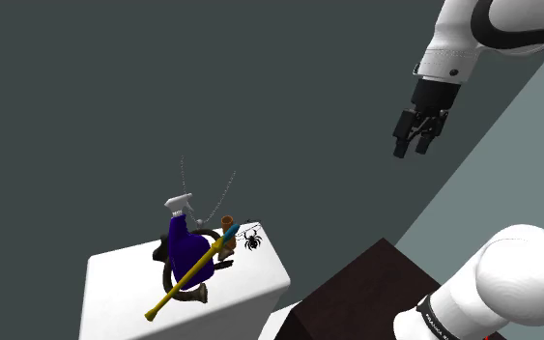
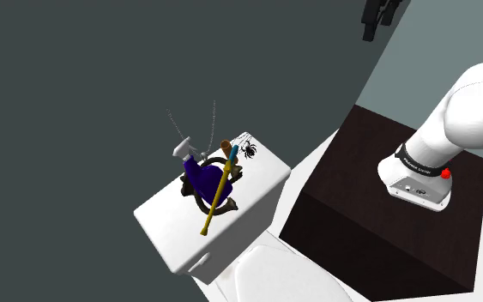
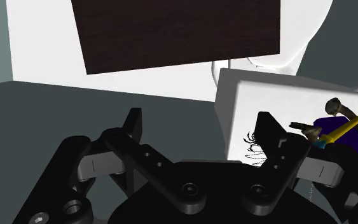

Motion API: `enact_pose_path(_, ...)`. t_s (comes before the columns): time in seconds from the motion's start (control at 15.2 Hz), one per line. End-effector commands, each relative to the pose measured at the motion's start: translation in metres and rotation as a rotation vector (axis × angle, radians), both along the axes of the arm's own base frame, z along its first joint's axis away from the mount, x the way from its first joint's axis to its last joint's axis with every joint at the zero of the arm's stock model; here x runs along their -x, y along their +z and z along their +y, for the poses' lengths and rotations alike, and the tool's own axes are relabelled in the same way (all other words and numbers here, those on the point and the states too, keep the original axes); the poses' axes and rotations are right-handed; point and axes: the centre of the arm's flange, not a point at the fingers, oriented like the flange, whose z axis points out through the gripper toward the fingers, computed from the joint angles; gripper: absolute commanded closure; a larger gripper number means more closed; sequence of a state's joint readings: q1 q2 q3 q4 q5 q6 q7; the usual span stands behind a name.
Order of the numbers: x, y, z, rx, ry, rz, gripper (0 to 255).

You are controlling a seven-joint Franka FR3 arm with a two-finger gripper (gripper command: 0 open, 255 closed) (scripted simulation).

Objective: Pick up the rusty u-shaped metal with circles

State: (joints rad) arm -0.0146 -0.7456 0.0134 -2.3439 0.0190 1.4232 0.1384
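The u-shaped metal [image 1: 185,290] is a dark curved piece lying flat on a white toilet tank lid [image 1: 115,290]. It is mostly covered by a purple spray bottle [image 1: 185,241] and a yellow stick [image 1: 187,278] with a blue tip. In the second exterior view its curve [image 2: 216,209] peeks out under the same pile. My gripper [image 1: 416,135] hangs high in the air, far toward the shoulder view's right of the lid, open and holding nothing. In the wrist view its fingers [image 3: 269,133] stand wide apart, with the tank lid [image 3: 279,102] beyond them.
A black spider figure [image 1: 252,238] lies at the lid's corner, and a thin chain [image 1: 223,198] rises behind the pile. The dark brown stand [image 1: 357,299] sits close beside the toilet. A toilet seat [image 2: 274,274] lies below the tank. Dark grey walls stand behind.
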Motion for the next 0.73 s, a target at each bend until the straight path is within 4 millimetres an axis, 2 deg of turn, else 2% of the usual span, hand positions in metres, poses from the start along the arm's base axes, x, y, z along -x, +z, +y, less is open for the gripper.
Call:
enact_pose_path(0.0,0.0,0.0,0.0,0.0,0.0,0.0,0)
enact_pose_path(0.66,-0.053,-0.085,0.095,0.057,0.096,-0.013,0)
